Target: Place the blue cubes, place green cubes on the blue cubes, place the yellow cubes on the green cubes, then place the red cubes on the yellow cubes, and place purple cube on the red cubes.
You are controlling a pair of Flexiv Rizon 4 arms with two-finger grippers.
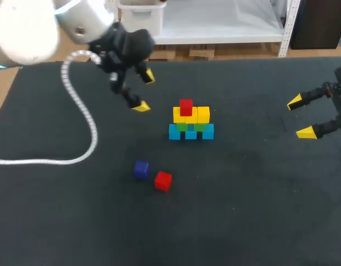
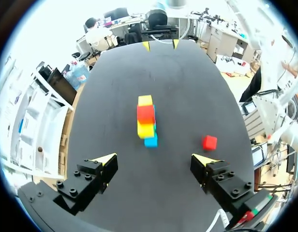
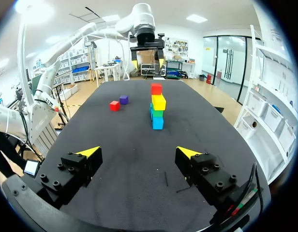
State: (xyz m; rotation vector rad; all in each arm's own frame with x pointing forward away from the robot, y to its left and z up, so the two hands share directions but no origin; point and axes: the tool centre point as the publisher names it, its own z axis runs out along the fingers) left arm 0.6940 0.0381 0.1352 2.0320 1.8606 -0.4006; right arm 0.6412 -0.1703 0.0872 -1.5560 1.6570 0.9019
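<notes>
Head view is the only one that shows you the stack (image 1: 191, 121) face on. From the right wrist view you meet it end on, so each row collapses into a single block. In the left wrist view the green layer is all but lost between yellow and blue. The right arm is cut off at the picture's side, with little more than its fingers showing.

The counter (image 1: 259, 199) is a dark, matte sheet, and a white ribbed cable (image 1: 82, 119) loops across its left part.

The stack stands near the counter's middle. Three blue cubes (image 1: 191, 133) sit in a row at the bottom, with two green cubes (image 1: 183, 127) on them and three yellow cubes (image 1: 202, 114) above those. One red cube (image 1: 186, 106) is on top. Closer to you a purple cube (image 1: 140, 169) and a second red cube (image 1: 163, 180) lie on the counter, near each other but apart from the stack.

The left tool (image 1: 145, 91) hangs left of the stack and a little beyond it, its fingers spread wide and nothing between them. The right tool (image 1: 301, 117) sits well off to the right — also spread, also empty.
</notes>
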